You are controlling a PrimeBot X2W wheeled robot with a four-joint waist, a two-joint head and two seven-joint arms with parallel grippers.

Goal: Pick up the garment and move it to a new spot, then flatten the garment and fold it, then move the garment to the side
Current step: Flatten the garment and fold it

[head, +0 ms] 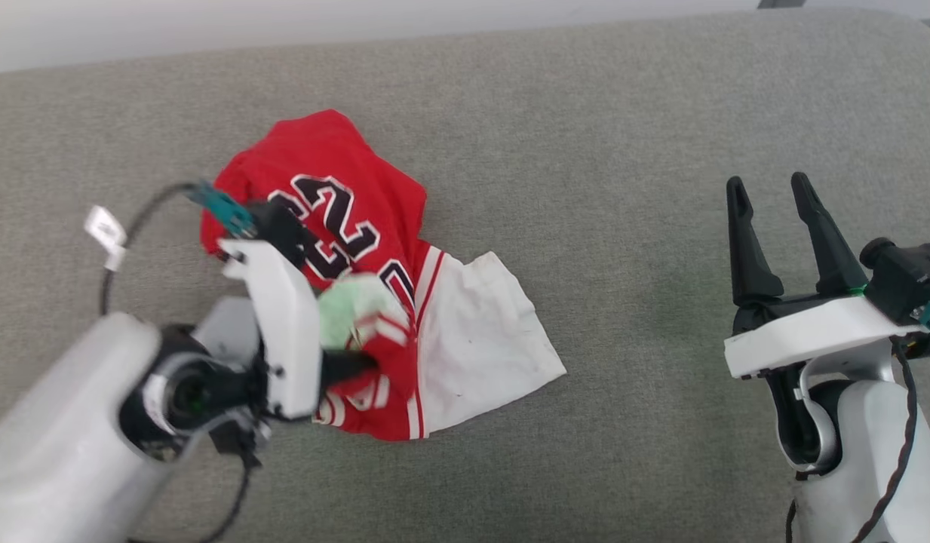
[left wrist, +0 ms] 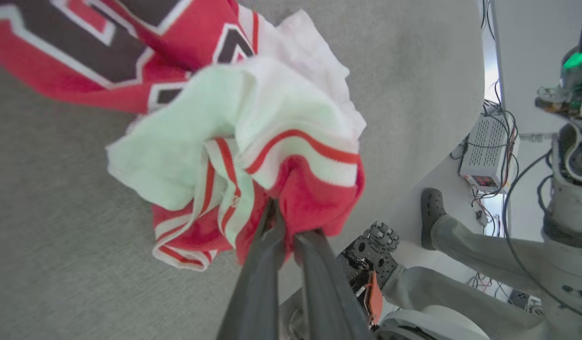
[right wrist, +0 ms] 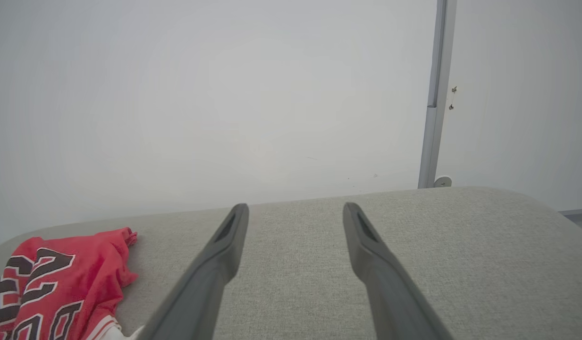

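The grey padded surface (head: 585, 113) spans the frame. The garment (head: 389, 196) lies crumpled left of centre, long axis running upper left to lower right. The left gripper (head: 355, 366) is clamped on its bunched lower end. The right gripper (head: 768, 181), its 2 fingers apart, hovers at far right.

Lab: trailing cables (left wrist: 503, 118), electronics box (left wrist: 488, 148)

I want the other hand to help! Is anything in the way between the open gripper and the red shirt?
Nothing visible. Only bare grey surface lies between the right gripper and the garment. The left gripper is shut on a bunch of it.
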